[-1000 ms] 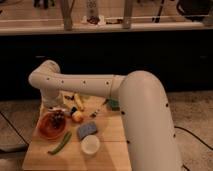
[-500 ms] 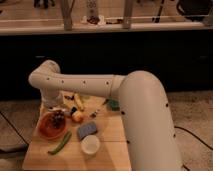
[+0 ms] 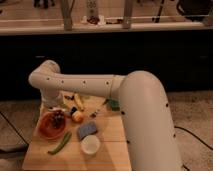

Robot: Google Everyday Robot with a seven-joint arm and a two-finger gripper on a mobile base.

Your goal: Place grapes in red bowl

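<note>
My robot's white arm [image 3: 100, 87] sweeps left over the wooden bench [image 3: 110, 150]. Its end effector [image 3: 56, 106] sits just above the red bowl [image 3: 46, 129] at the bench's left edge; I cannot tell its grip. The dark grapes [image 3: 58, 118] lie inside the bowl.

One red bowl [image 3: 50, 126] holding one cluster of grapes [image 3: 58, 118]. One orange fruit [image 3: 77, 116], one white cup [image 3: 90, 144], one green pod [image 3: 60, 143], one blue-grey sponge [image 3: 86, 130]. One pincer [image 3: 59, 106] above the bowl's far rim.
</note>
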